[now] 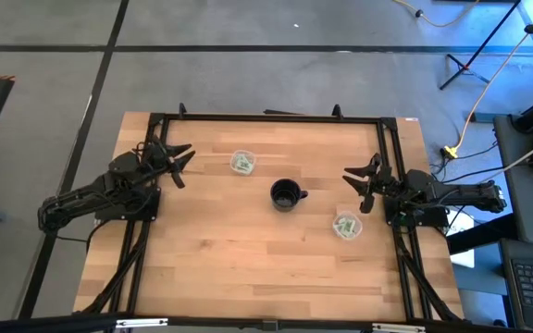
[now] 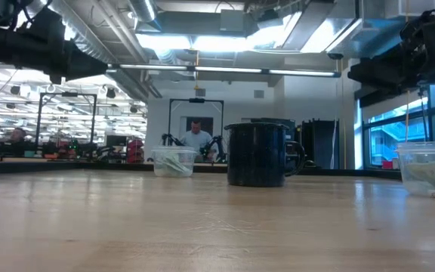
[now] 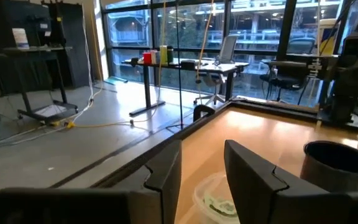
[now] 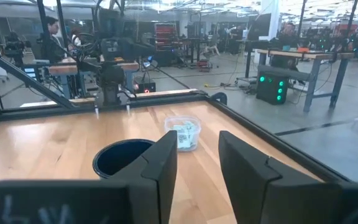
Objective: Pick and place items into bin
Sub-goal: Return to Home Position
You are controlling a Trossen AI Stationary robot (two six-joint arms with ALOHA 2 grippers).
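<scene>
High view: left gripper [image 1: 184, 166], right gripper [image 1: 357, 188] apparently agape.

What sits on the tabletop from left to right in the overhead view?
In order: clear bin → black mug → second clear bin.
</scene>
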